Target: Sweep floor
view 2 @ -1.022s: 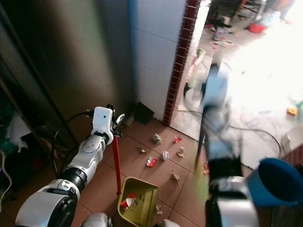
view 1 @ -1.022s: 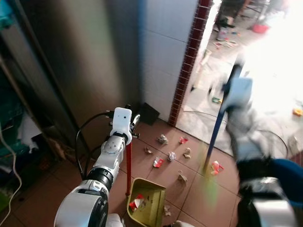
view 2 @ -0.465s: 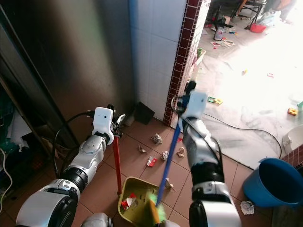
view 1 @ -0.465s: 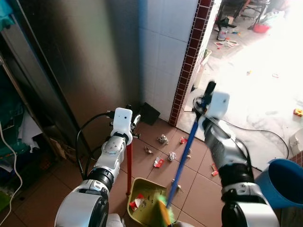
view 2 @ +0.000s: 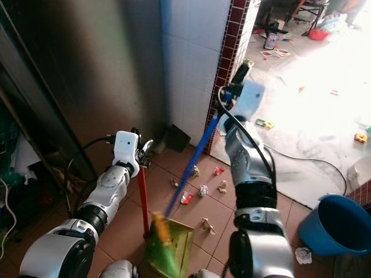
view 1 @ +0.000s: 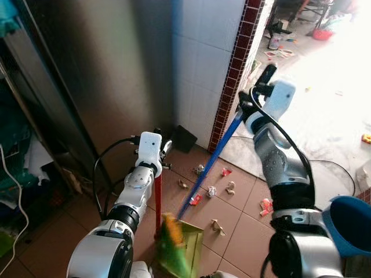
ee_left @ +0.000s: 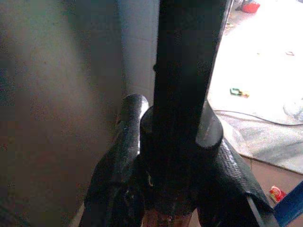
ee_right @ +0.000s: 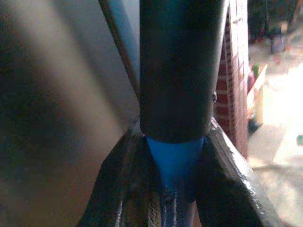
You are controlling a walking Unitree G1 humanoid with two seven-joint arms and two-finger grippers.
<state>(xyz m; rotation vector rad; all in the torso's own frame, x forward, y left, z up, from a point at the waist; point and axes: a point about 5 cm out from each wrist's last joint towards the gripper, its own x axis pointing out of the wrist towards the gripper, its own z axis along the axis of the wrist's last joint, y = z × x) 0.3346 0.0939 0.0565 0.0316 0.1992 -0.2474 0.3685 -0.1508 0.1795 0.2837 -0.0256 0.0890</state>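
The broom [view 1: 211,159] was a long blue pole with a blurred green-yellow head [view 1: 172,243] down at the olive dustpan [view 2: 179,246], leaning up away from it toward the brick pillar [view 1: 232,75]. One broom, one dustpan, one blue bucket [view 2: 324,226] well off to the dustpan's right, and roughly seven paper scraps [view 1: 210,191] on the floor tiles beyond the pan. The right gripper [view 1: 246,110] had its fingers [ee_right: 227,184] clamped on the blue pole; the left gripper [view 1: 162,153] pinched the dustpan's red handle [view 1: 157,202] tight, standing upright.
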